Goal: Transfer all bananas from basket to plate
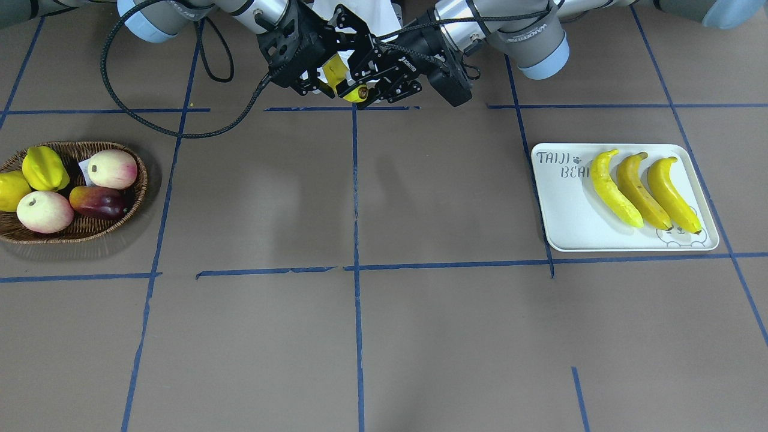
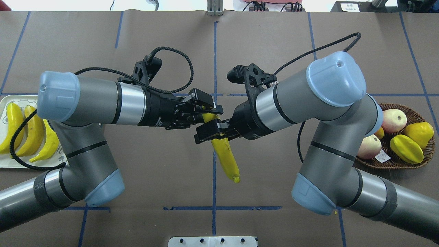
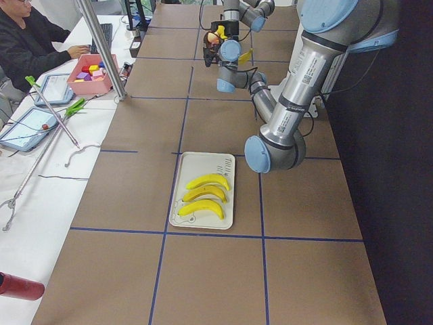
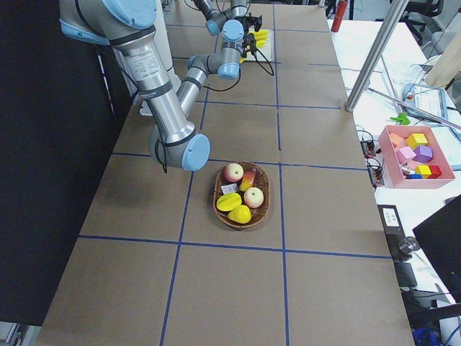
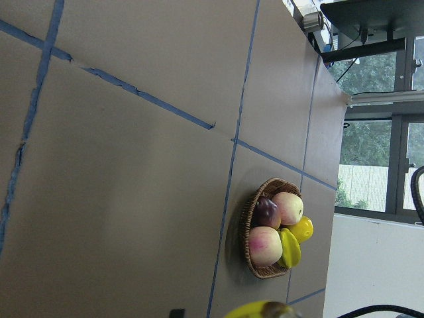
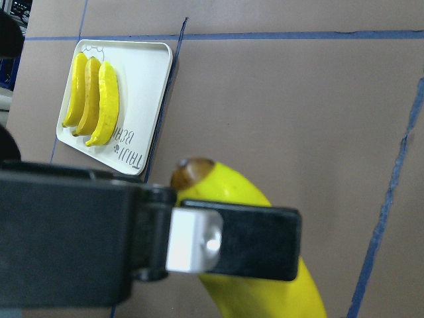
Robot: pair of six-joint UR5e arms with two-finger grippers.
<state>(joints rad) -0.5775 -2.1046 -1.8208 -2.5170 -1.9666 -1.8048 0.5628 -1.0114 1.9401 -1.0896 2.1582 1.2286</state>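
Observation:
One banana hangs in the air over the table's middle, between both grippers. My right gripper is open around its middle; the right wrist view shows a finger pad across the banana. My left gripper is closing around its upper end. Three more bananas lie side by side on the white plate, which also shows in the overhead view. The wicker basket holds no banana.
The basket holds a starfruit, a lemon, two pale pink round fruits and a dark red mango. A seated operator and a pink box of blocks are at a side table.

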